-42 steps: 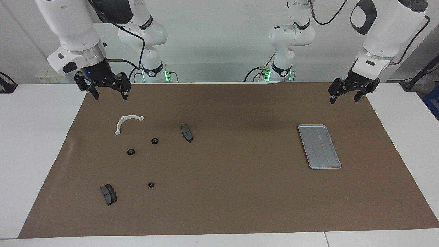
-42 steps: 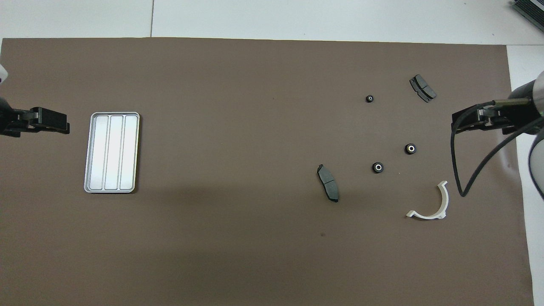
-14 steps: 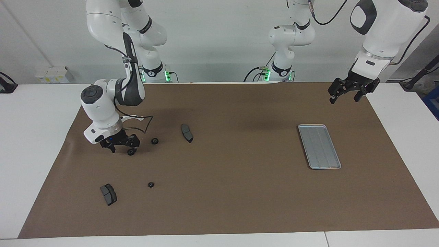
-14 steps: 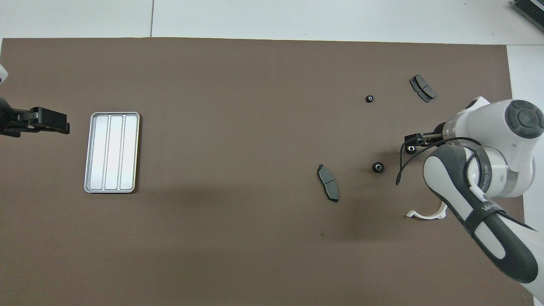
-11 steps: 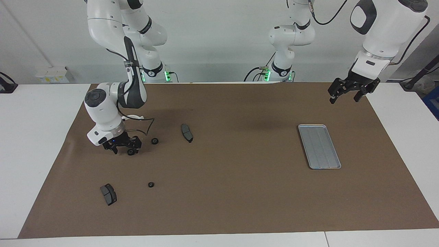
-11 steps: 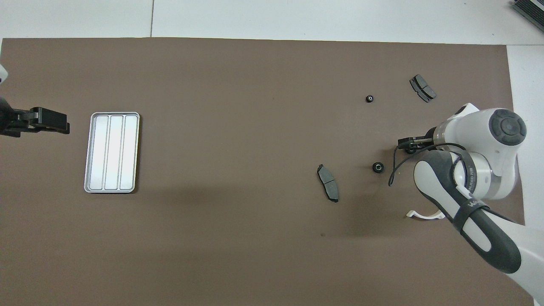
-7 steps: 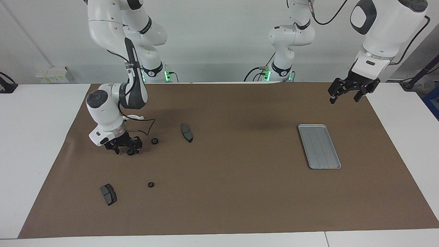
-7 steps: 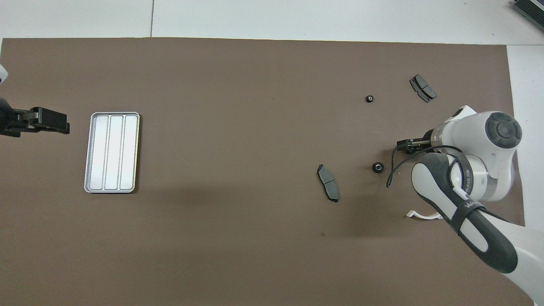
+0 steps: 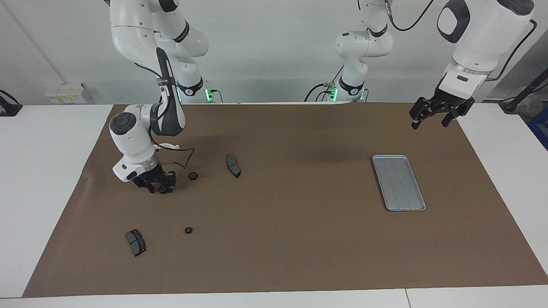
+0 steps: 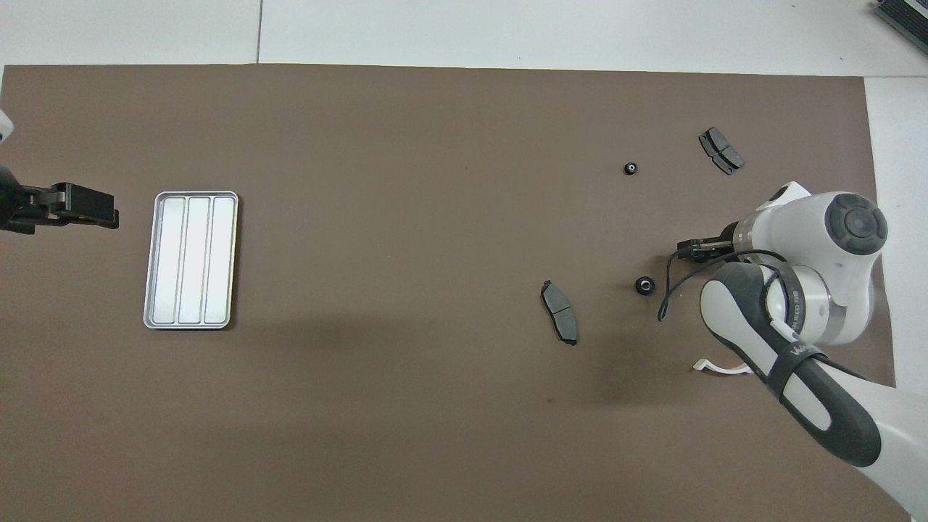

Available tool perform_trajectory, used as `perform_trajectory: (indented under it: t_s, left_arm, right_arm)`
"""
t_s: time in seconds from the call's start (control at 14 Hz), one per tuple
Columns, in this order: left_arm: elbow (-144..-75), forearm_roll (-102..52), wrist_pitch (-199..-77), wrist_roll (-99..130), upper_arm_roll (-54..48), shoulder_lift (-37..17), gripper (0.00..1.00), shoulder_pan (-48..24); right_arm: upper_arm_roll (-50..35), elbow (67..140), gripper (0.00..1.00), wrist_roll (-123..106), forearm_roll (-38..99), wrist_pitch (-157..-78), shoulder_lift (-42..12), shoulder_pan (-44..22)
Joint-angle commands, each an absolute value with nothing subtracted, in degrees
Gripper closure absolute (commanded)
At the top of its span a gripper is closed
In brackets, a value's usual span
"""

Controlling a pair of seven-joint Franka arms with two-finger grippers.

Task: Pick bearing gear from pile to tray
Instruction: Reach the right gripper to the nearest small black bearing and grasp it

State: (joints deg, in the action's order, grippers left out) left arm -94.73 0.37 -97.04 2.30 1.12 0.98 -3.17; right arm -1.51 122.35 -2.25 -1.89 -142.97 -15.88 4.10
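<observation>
Right claw (image 9: 161, 187) down on desk (image 9: 299, 239) around a gear (image 9: 163, 190), part closed, not yet seen gripping. Left claw (image 9: 432, 116) waiting, open, empty, up near tray (image 9: 398, 182). Best closed squarely across gear before lifting, clear of neighbouring gear (image 9: 193, 176). Against a second earlier: narrower span, gear unmoved, tray empty.
</observation>
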Motion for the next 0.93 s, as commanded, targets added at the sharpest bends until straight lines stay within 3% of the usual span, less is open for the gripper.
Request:
perform_trajectory:
  t_s: [0.0, 0.07, 0.29, 0.64, 0.86]
  left_arm:
    - [-95.18, -0.26, -96.50, 2.20, 0.97, 1.93, 0.00, -2.81]
    - [-95.10, -0.26, -96.50, 2.20, 0.97, 1.93, 0.00, -2.81]
    - [-95.19, -0.26, -96.50, 2.20, 0.97, 1.93, 0.00, -2.81]
    - [-95.10, -0.26, -96.50, 2.20, 0.97, 1.93, 0.00, -2.81]
    - [-95.18, -0.26, -96.50, 2.20, 0.97, 1.93, 0.00, -2.81]
  right_arm:
    - [-1.76, 123.40, 0.52, -3.78, -1.05, -144.67, -15.47, 4.31]
    - [-1.76, 123.31, 0.60, -3.61, -1.05, -144.58, -15.47, 4.22]
    - [-2.02, 122.78, 0.98, -2.82, -1.05, -144.23, -14.86, 3.87]
    - [-2.37, 121.47, 1.00, 3.85, -1.05, -137.83, -9.59, -0.07]
    - [-2.37, 118.75, 1.00, 13.23, -1.32, -134.83, -9.67, -5.86]
